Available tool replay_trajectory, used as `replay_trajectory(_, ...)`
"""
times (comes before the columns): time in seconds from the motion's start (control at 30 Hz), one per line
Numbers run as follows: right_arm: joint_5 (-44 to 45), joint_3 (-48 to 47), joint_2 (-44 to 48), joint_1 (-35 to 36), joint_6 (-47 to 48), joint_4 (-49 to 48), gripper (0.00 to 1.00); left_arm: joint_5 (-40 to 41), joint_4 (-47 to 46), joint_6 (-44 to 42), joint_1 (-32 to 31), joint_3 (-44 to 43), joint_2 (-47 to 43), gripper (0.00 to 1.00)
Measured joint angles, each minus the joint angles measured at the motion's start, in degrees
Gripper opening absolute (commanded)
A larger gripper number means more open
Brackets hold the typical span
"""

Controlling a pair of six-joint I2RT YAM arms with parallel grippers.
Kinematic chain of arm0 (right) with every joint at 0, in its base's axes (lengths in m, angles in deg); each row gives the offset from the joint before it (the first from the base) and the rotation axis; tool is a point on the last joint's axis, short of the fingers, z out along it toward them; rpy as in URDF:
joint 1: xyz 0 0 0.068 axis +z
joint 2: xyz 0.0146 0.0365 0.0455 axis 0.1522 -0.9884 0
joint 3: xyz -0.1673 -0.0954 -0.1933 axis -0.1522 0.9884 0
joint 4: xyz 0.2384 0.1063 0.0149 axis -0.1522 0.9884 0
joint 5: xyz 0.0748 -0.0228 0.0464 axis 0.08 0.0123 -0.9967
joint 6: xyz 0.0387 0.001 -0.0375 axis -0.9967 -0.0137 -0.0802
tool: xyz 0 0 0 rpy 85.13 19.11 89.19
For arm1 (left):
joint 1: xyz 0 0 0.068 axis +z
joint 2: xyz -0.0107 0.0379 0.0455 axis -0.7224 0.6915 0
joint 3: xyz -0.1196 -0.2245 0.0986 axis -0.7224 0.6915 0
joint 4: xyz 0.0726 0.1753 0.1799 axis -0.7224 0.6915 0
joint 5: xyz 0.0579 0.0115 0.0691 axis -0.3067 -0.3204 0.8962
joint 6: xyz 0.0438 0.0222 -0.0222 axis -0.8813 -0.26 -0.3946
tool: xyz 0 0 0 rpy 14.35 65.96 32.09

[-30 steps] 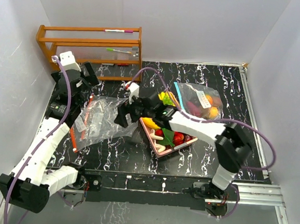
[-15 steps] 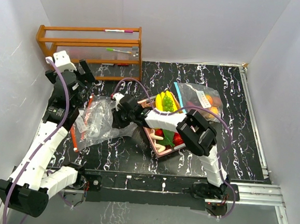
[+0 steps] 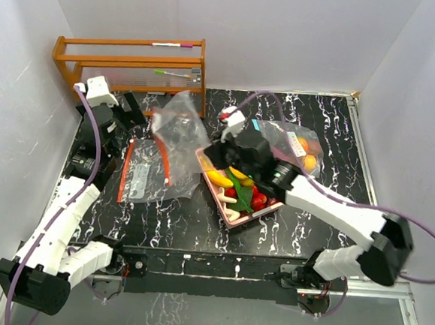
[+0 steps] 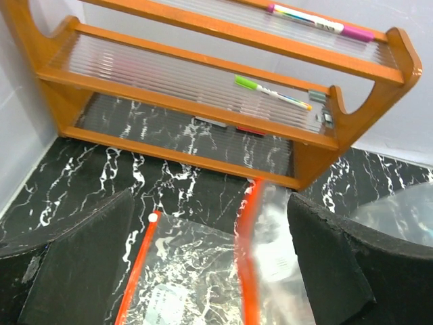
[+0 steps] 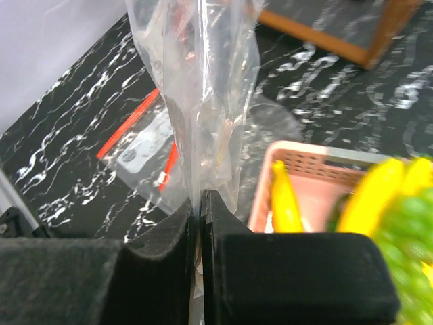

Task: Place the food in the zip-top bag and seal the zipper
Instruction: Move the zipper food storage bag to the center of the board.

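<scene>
While the food (image 3: 239, 191) lies heaped in the pink tray (image 3: 233, 217) near the middle of the black marbled table (image 3: 197, 229), the right gripper (image 3: 206, 148) hangs at the tray's far left corner. Its fingers are pressed together on a fold of a clear zip-top bag (image 3: 179, 118), which it holds up off the table. The tray carries a yellow banana bunch (image 3: 220, 179), red berries (image 3: 258, 201) and a green leafy piece (image 3: 242, 195). Left of the tray, a second bag (image 3: 142, 175) with an orange zipper strip lies flat on the table. Beyond the tray to the right, a third bag (image 3: 283, 137) with a blue zipper strip holds oranges (image 3: 306, 148) and a dark purple piece. The left gripper (image 3: 127, 110), well to the tray's far left, hangs with its jaws spread wide and nothing between them. Farthest from the tray, at the back left, stands a wooden rack (image 3: 127, 69). Only the right wrist view shows the pinch up close, with thin film rising straight from the closed pads; the lifted bag's contents cannot be made out. It also shows the tray's perforated wall. The left wrist view makes out a green marker (image 4: 274, 93) on the rack's middle shelf and a pink one (image 4: 321, 20) on top.
</scene>
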Motion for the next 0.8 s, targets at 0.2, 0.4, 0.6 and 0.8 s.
replay_trajectory(0.2,10.25,12.46,12.7,-0.42,-2.32,1.86,0.08,-3.5,0.0,1.6,0.0,0.66,1.14,0.93)
replay_trajectory(0.4,20.22,21.57,17.07,-0.39,-8.17,11.63,0.39,-7.76,-1.38,4.02,0.0,2.99,1.31,0.93)
replay_trajectory(0.6,31.69,13.14,14.43,-0.44,-11.78,23.52,0.56,-10.84,-1.07,6.88,0.0,6.03,2.21,0.93)
replay_trajectory(0.8,33.29,4.92,11.91,-0.5,-6.27,22.75,0.72,-11.21,-0.79,8.39,0.0,6.03,2.51,0.92)
